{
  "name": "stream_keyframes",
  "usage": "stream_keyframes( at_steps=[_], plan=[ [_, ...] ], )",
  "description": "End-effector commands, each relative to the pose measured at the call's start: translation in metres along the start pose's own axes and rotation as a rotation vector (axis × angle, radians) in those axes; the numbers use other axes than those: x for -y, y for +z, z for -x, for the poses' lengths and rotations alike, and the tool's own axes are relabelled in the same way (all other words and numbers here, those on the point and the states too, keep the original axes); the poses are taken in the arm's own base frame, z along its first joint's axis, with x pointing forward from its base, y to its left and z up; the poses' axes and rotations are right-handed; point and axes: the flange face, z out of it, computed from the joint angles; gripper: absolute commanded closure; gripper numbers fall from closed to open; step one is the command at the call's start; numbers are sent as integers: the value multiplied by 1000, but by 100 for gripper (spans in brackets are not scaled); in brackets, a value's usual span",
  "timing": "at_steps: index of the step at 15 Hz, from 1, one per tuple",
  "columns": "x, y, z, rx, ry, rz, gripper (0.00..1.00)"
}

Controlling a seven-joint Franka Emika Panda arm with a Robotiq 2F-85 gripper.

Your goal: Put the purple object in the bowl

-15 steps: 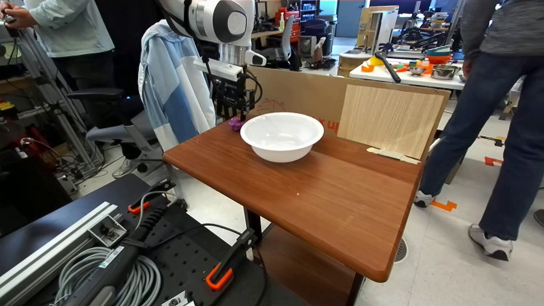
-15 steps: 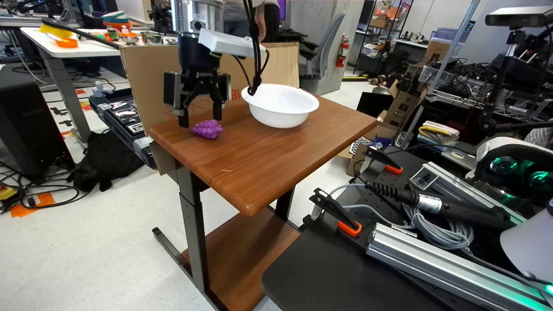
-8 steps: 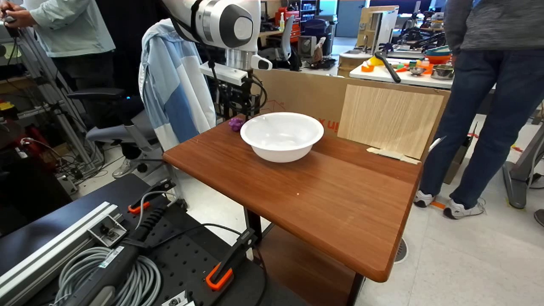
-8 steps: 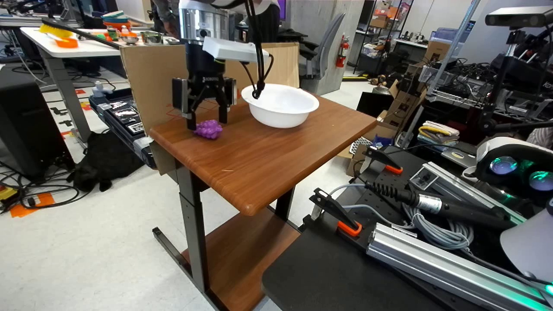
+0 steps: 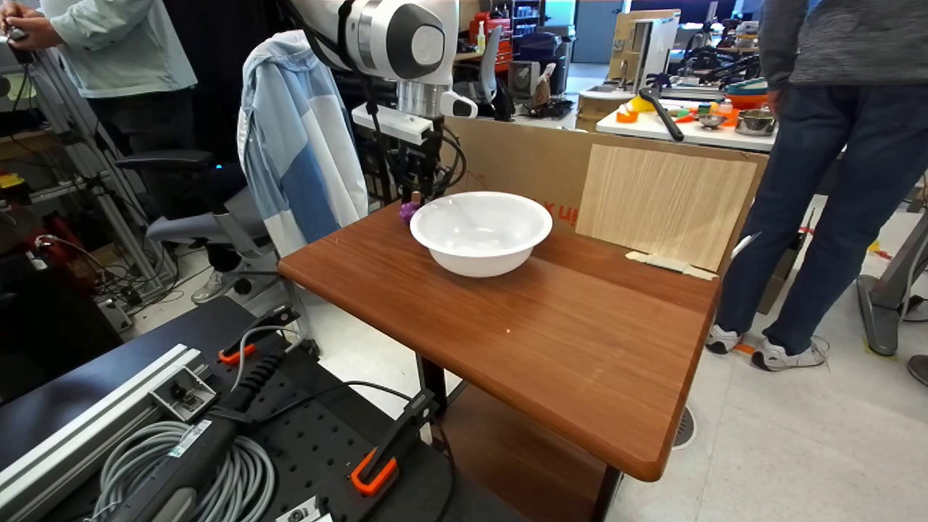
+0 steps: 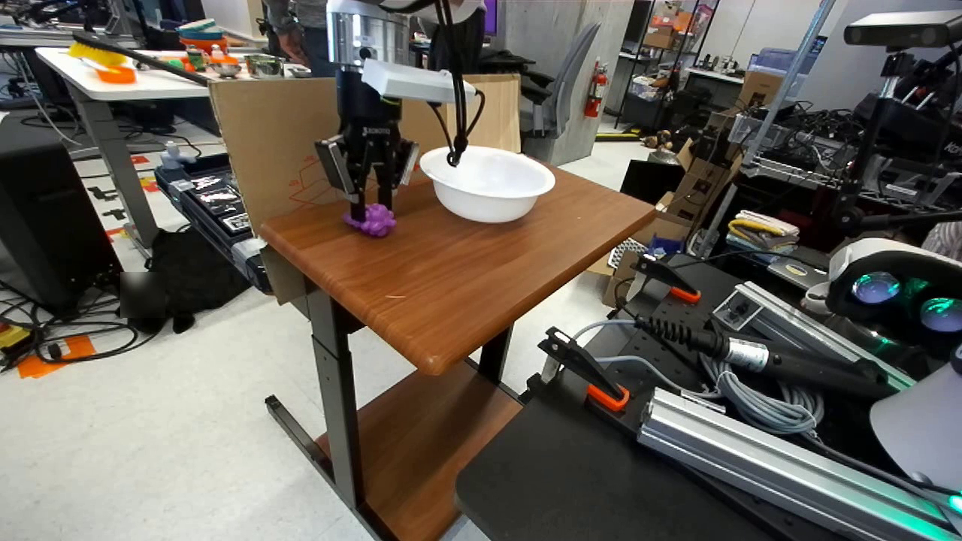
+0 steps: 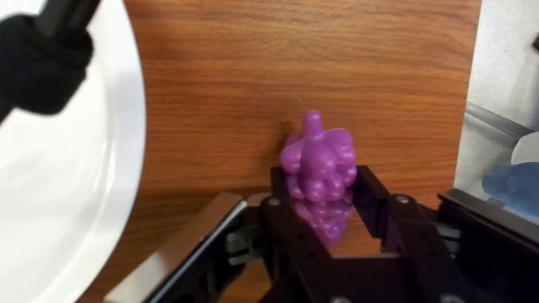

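Gripper (image 7: 321, 185) pinches purple object (image 7: 318, 164); stem (image 7: 312, 125): wrist view only

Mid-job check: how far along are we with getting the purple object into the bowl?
Done: the fingers are down at the purple object, one on each side. In hand: the grasp, since both fingers appear pressed against it; whether it is off the table I can't tell. Left: lifting, carrying and releasing it, as it is outside the white bowl.
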Motion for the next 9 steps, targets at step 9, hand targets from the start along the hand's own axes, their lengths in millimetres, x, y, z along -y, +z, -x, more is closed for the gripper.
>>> stream_keyframes(
  at_steps=[9],
  plan=[
    [10,-76,11,-114,21,-18,83]
  ],
)
